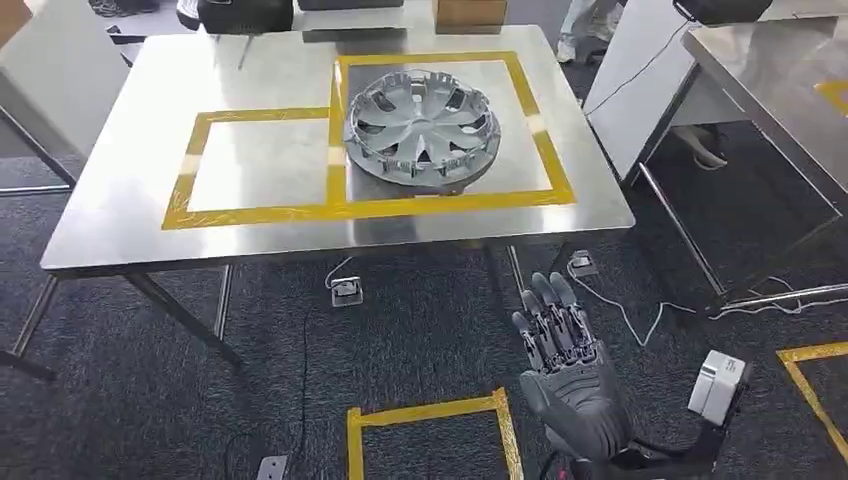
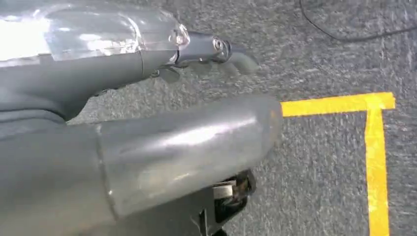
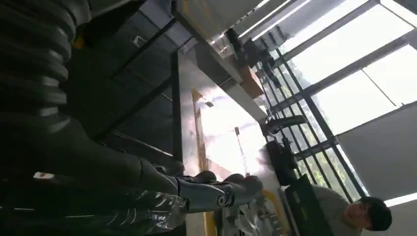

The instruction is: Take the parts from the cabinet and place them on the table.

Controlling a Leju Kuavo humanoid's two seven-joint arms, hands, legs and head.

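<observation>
A silver wheel cover (image 1: 420,125) lies flat on the steel table (image 1: 120,220), inside the right one of two yellow-taped squares. My right hand (image 1: 560,340) is below the table's front edge, over the carpet, fingers stretched out and apart, holding nothing. In the right wrist view that hand (image 3: 211,194) points toward the table edge, with a bit of the wheel cover (image 3: 251,221) past its fingertips. My left hand (image 2: 206,49) hangs above the carpet with nothing in it, fingers loosely extended.
The left taped square (image 1: 255,165) on the table is bare. A second steel table (image 1: 770,60) stands to the right. Cables and small boxes (image 1: 345,290) lie on the floor under the table. Yellow floor tape (image 1: 430,415) marks a square near my feet. A person (image 3: 369,216) is beyond the table.
</observation>
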